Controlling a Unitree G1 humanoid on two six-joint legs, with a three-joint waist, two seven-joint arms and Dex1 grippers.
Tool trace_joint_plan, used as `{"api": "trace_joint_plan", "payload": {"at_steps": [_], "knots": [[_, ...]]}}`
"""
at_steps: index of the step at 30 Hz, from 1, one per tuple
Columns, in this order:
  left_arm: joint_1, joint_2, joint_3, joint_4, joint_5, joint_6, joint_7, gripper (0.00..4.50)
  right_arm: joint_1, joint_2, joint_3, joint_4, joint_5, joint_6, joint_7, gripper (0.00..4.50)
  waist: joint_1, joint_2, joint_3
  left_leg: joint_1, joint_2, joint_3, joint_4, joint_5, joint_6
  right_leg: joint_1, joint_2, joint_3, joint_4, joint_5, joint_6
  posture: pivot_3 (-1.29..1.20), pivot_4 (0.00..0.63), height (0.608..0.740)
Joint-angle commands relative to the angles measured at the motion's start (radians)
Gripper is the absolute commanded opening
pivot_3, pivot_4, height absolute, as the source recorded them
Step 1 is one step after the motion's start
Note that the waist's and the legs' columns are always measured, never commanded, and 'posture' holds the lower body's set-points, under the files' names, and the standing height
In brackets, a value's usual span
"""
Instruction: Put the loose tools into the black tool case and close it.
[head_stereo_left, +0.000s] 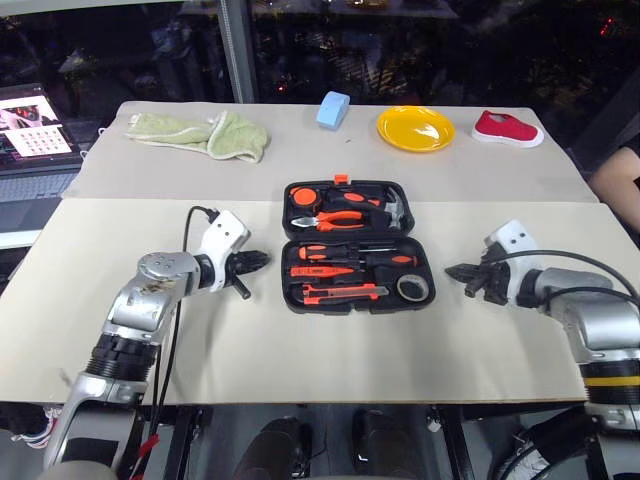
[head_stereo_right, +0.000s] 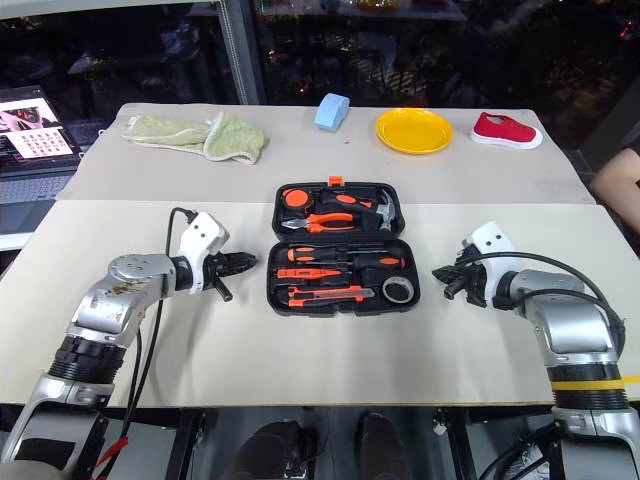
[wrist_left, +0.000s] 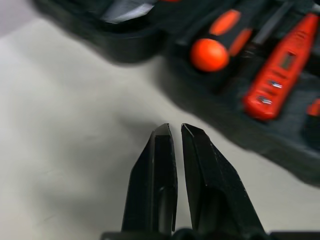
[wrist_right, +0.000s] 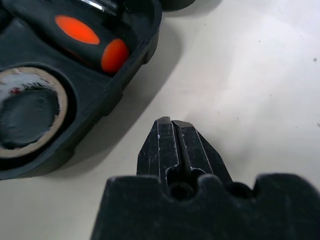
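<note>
Your left arm reaches forward over the table (head_stereo_left: 330, 360), its wrist bent inward so the left gripper (head_stereo_left: 258, 261) points across toward the black tool case (head_stereo_left: 358, 248). Your right arm mirrors it from the other side, the right gripper (head_stereo_left: 455, 271) aimed back at the case.

Your left claw is nearly closed, with only a thin slit between the fingers (wrist_left: 155, 185), and it holds nothing. Your right claw is fully closed, fingers (wrist_right: 162, 150) pressed together, also empty. Neither claw touches the case.

The case lies open and flat between your two claws, lid half farther from you, base half nearer. Just past your left fingertips sit the screwdrivers (head_stereo_left: 322, 253) and the tester screwdriver (wrist_left: 280, 70) in their recesses, with the utility knife (head_stereo_left: 343, 292) in the nearest row. Near your right claw the tape roll (wrist_right: 27, 112) sits in the corner recess of the base.

You have bare tabletop beside each claw and in front of the case's near edge. Well beyond the case lie a green cloth (head_stereo_left: 205, 135), a blue object (head_stereo_left: 333, 109), a yellow plate (head_stereo_left: 415, 128) and a red shoe (head_stereo_left: 507, 129).
</note>
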Motion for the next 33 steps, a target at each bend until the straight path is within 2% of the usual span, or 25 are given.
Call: {"api": "trace_joint_plan", "payload": {"at_steps": [1,11,21,26,33], "knots": [[-0.016,-0.019,-0.022,-0.035,0.014,-0.021,-0.009,0.42,-0.06,0.008,0.03,0.037,-0.02,-0.067,0.031,0.01,0.0,0.0,0.0,0.0,0.0,0.0,0.0,0.0,0.0,0.0,0.0,0.0,0.0,0.0,0.0,0.0,0.15,0.732],[-0.027,-0.048,-0.041,-0.035,0.024,-0.025,-0.038,0.42,-0.089,0.032,0.061,0.011,-0.016,-0.084,0.07,0.01,0.002,0.0,0.0,0.0,0.0,-0.001,0.0,0.0,0.001,0.0,0.0,-0.001,0.0,0.0,0.0,0.0,0.15,0.732],[0.039,0.008,-0.08,-0.149,-0.006,-0.035,-0.187,0.42,0.057,-0.02,0.057,-0.201,0.017,-0.083,0.135,0.01,0.0,0.0,0.0,-0.001,0.0,-0.001,-0.001,0.0,0.001,-0.001,0.0,-0.001,-0.001,0.0,0.0,0.0,0.15,0.732],[0.072,0.047,-0.069,-0.182,-0.023,-0.022,-0.246,0.42,0.131,-0.037,0.018,-0.285,0.045,-0.055,0.131,0.01,0.001,0.0,0.0,-0.001,0.0,-0.001,-0.001,0.0,0.001,-0.001,0.0,-0.001,-0.001,0.0,0.0,0.0,0.15,0.732],[0.134,0.112,-0.078,-0.225,-0.016,-0.025,-0.316,0.42,0.322,-0.117,-0.065,-0.454,0.098,-0.041,0.176,0.01,0.005,0.0,0.0,-0.001,0.0,-0.002,-0.001,-0.001,0.001,-0.001,0.0,-0.001,-0.002,0.0,0.0,0.0,0.15,0.732]]}}
